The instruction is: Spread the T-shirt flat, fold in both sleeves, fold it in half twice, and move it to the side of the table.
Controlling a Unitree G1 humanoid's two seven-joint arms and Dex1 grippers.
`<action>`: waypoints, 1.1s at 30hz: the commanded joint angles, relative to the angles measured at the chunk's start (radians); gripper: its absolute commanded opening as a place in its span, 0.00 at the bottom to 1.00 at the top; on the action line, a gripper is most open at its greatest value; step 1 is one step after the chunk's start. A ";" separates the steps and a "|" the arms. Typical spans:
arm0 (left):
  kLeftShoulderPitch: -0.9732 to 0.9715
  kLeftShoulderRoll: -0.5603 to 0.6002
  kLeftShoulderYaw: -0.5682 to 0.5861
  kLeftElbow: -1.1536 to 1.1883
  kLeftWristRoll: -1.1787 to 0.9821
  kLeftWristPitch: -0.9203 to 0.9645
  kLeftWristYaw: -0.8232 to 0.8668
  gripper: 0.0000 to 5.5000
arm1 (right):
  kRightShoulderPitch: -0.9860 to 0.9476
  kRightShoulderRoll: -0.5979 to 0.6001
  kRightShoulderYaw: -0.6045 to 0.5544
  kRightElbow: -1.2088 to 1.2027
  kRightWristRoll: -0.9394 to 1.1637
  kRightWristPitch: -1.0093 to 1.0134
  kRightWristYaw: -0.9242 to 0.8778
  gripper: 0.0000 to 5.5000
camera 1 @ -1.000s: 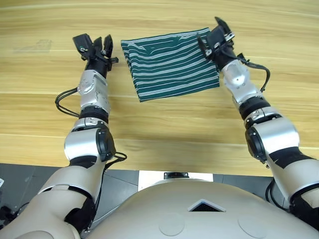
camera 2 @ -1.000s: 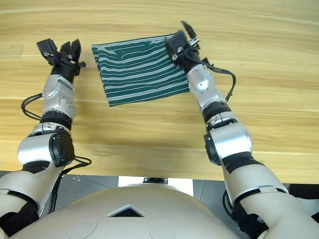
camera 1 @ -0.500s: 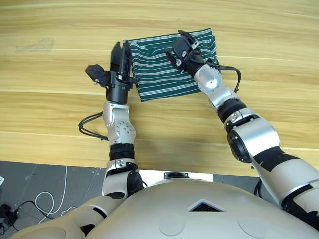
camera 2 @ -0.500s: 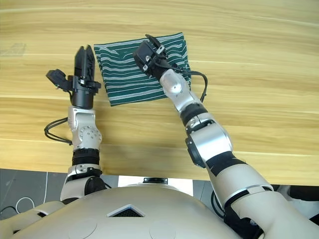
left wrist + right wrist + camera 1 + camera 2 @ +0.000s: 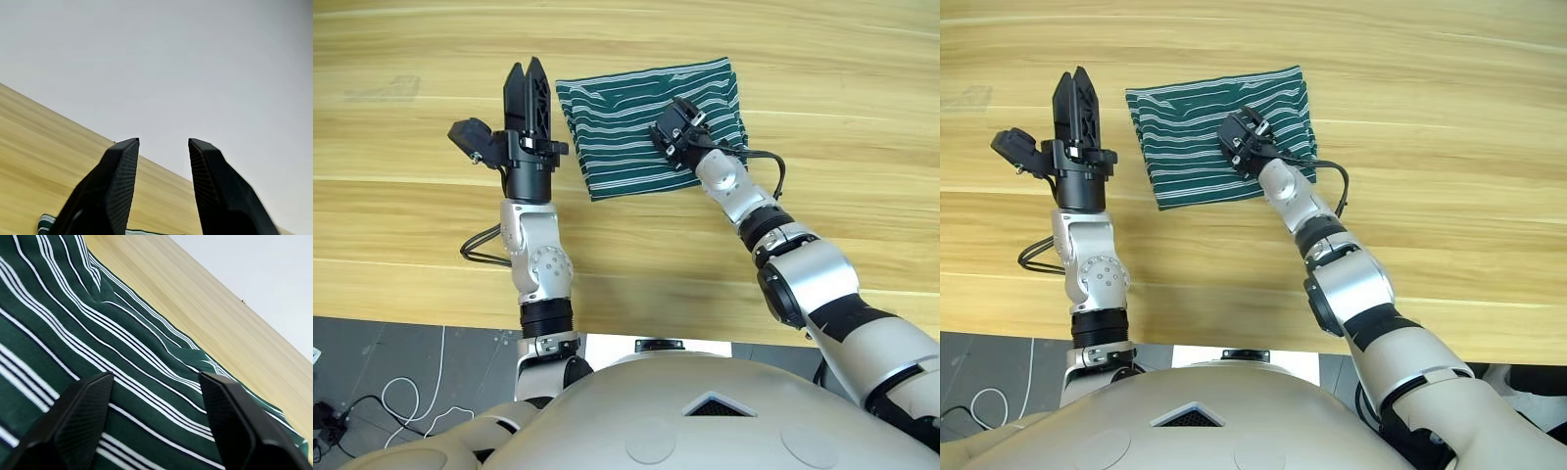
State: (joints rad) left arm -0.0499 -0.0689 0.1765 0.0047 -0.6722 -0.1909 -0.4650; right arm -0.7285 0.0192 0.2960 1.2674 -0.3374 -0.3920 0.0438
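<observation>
The T-shirt (image 5: 626, 108), dark green with white stripes, lies folded into a compact rectangle on the wooden table (image 5: 822, 59). My right gripper (image 5: 675, 125) is low over the shirt's near right part, open, and the right wrist view looks past both fingers (image 5: 83, 421) onto striped cloth (image 5: 73, 318). My left gripper (image 5: 529, 83) stands lifted off the table just left of the shirt, pointing away from me, open and holding nothing. Its wrist view has the two fingers (image 5: 117, 186) apart against a pale wall, with a corner of the shirt (image 5: 45, 221) beneath.
Bare wood runs all around the shirt, widest at the far left (image 5: 401, 59) and far right. The table's near edge (image 5: 411, 311) borders a dark floor with cables (image 5: 372, 411).
My left arm swung in from the far left toward the shirt, then lifted and drew back a little. My right gripper slid from the shirt's far right corner toward its middle.
</observation>
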 commanded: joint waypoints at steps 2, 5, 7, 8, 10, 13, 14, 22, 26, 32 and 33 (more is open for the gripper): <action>-0.018 -0.028 -0.015 -0.051 -0.016 0.026 0.023 0.34 | 0.184 -0.085 0.028 -0.032 -0.031 -0.037 0.042 0.59; -0.030 -0.026 -0.011 -0.024 -0.009 0.026 0.030 0.34 | 0.322 -0.183 0.057 -0.175 -0.050 -0.115 0.071 0.59; -0.032 -0.029 -0.014 -0.011 -0.004 0.022 0.030 0.34 | 0.433 -0.262 0.059 -0.328 -0.039 -0.135 0.111 0.59; -0.033 -0.030 -0.015 -0.003 -0.001 0.021 0.030 0.34 | 0.478 -0.294 0.058 -0.399 -0.036 -0.132 0.125 0.59; -0.037 -0.031 -0.016 0.019 0.006 0.014 0.028 0.34 | 0.555 -0.348 0.048 -0.543 -0.025 -0.105 0.161 0.59; -0.041 -0.027 -0.019 0.055 0.018 0.007 0.018 0.34 | 0.653 -0.427 0.030 -0.738 -0.009 -0.054 0.224 0.59; -0.042 -0.025 -0.019 0.067 0.021 0.004 0.014 0.34 | 0.676 -0.450 0.025 -0.786 -0.007 -0.039 0.244 0.59; -0.050 -0.015 -0.018 0.150 0.061 -0.029 -0.005 0.34 | 0.708 -0.515 -0.024 -0.940 0.015 -0.022 0.266 0.59; -0.070 0.052 -0.053 0.260 0.195 -0.100 -0.046 0.34 | 0.741 -0.468 -0.044 -1.057 0.116 -0.189 0.235 0.59; -0.107 0.177 -0.049 0.480 0.336 -0.262 -0.142 0.34 | 1.040 -0.677 -0.059 -1.335 0.497 -0.304 0.498 0.59; -0.097 0.200 -0.066 0.503 0.369 -0.299 -0.168 0.34 | 1.088 -0.737 -0.070 -1.314 0.549 -0.318 0.570 0.59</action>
State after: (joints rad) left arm -0.1606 0.0879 0.1426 0.4608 -0.3717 -0.4276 -0.5816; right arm 0.2647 -0.5941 0.2514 -0.0600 0.1151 -0.6865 0.4891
